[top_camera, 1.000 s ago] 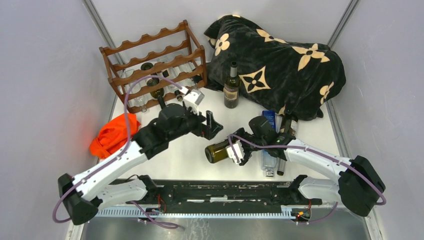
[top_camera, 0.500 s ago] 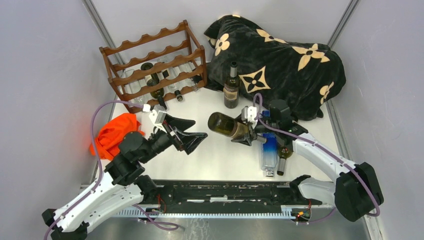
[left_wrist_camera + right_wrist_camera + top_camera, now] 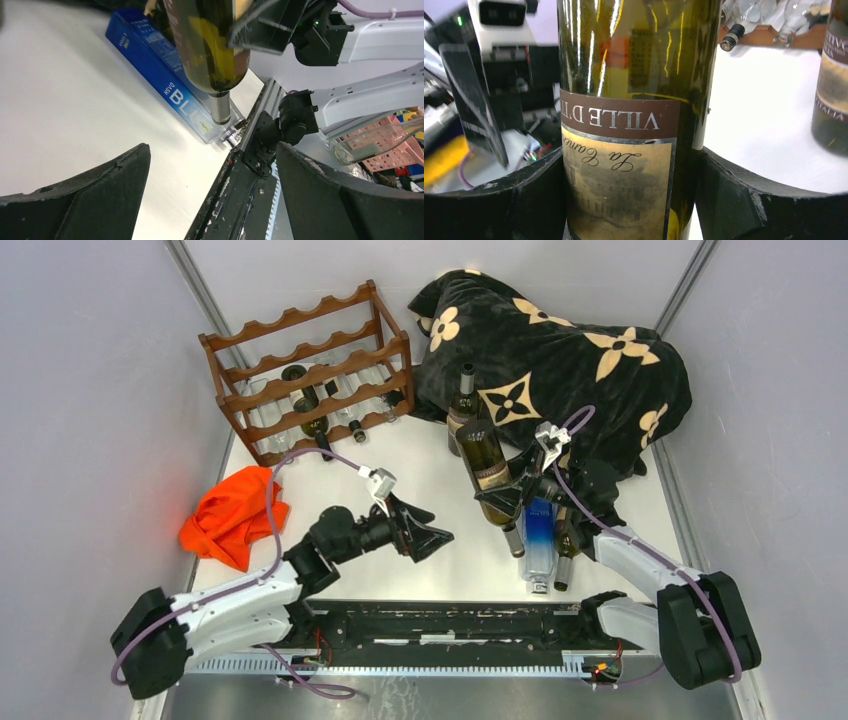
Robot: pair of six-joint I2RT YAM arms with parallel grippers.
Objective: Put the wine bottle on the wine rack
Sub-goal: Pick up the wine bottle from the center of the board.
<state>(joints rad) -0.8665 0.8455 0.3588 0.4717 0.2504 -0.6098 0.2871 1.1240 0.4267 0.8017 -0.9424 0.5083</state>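
Carrying is the step in hand: the right gripper is clamped on the bottle's labelled body, a jaw pressed to each side. It holds the bottle clear of the table, tilted, with the neck hanging below the jaws and the base rising beyond them. The left gripper is spread wide and empty. It hovers to the left of the right gripper, with the bottle's neck just ahead of its fingers. The rack stands well off to the right gripper's far left, with bottles lying in its lower tiers. Next, I judge, comes a pass to the left gripper or a long reach leftward; either way the bottle must be levelled and lined up with a free scallop.
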